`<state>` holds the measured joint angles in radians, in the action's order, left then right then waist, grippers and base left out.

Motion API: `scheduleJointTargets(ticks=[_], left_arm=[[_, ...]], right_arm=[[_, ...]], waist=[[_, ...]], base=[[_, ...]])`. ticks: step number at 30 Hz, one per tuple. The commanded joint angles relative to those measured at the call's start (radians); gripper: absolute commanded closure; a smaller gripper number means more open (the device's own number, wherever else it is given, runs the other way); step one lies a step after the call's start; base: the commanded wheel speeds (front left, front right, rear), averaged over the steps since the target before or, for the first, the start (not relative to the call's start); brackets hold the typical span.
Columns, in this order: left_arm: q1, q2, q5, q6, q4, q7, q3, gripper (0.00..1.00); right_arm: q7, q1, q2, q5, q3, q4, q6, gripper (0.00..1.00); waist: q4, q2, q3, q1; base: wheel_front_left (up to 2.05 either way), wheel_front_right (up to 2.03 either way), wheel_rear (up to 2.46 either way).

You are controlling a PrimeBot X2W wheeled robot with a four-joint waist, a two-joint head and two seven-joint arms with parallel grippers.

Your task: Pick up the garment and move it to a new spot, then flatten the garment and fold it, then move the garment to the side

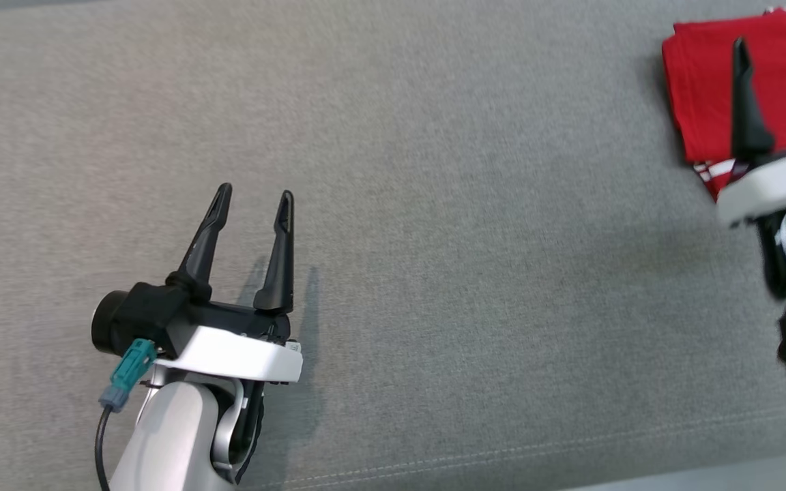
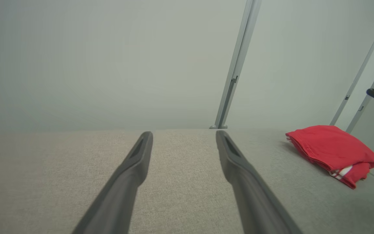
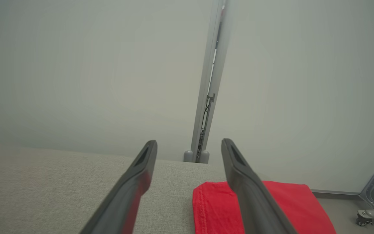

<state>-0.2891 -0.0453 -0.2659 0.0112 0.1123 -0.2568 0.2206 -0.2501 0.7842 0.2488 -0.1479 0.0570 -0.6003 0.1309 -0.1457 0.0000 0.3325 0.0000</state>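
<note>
Garment [image 1: 703, 95] lies folded at grey cloth top's [image 1: 434, 204] right side, prob. done, so I hold L gripper [image 1: 255, 194] & R gripper [image 1: 775, 39] spread, empty.

Grey woven fabric surface [image 1: 434, 204], flat, evenly lit, soft shadows; stitched seam [image 1: 502, 455] along the near edge. Behind the far edge, pale grey-white wall panels [image 2: 109, 65], plain and matte. Between panels, upright grey metal post [image 2: 235, 71], small bracket midway, rounded feet at base, just behind the fabric surface. To the right, two slanted metal struts [image 2: 359, 84]. Low at right, wheeled metal foot [image 3: 373, 201] on grey floor [image 3: 339, 204]. Diffuse, even light
</note>
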Motion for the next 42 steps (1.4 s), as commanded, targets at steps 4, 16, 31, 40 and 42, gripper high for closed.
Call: scheduleJointTargets(ticks=[4, 16, 31, 40, 42], left_arm=[[0.031, -0.005, -0.026, 0.002, -0.032, -0.005, -0.055, 0.00], [0.179, -0.005, 0.007, -0.016, -0.035, -0.005, -0.110, 0.00], [0.256, -0.005, -0.008, -0.035, -0.020, -0.005, -0.114, 0.00], [0.305, 0.003, -0.045, -0.030, 0.048, 0.006, -0.079, 1.00], [0.303, 0.003, -0.066, -0.032, 0.049, 0.012, -0.083, 1.00]], right_arm=[[-0.012, -0.214, -0.062, 0.043, -0.043, 0.210, 0.000, 0.00], [-0.012, -0.584, -0.127, 0.014, -0.076, 0.499, 0.000, 0.00], [-0.012, -0.748, -0.161, -0.002, -0.085, 0.518, 0.000, 0.00], [0.010, -0.783, -0.186, -0.015, -0.106, 0.449, 0.000, 1.00], [0.016, -0.781, -0.186, -0.039, -0.108, 0.448, 0.000, 1.00]], waist=[[0.069, 0.0000, -0.120, 0.0000], [0.119, 0.0000, -0.304, 0.0000], [0.146, 0.0000, -0.351, 0.0000], [0.146, 0.0000, -0.353, 0.0001], [0.146, 0.0000, -0.353, 0.0007]], base=[[0.00, 0.00, 0.00], [0.00, 0.00, 0.00], [0.00, 0.00, 0.00], [0.00, 0.00, 0.00], [0.00, 0.00, 0.00]])
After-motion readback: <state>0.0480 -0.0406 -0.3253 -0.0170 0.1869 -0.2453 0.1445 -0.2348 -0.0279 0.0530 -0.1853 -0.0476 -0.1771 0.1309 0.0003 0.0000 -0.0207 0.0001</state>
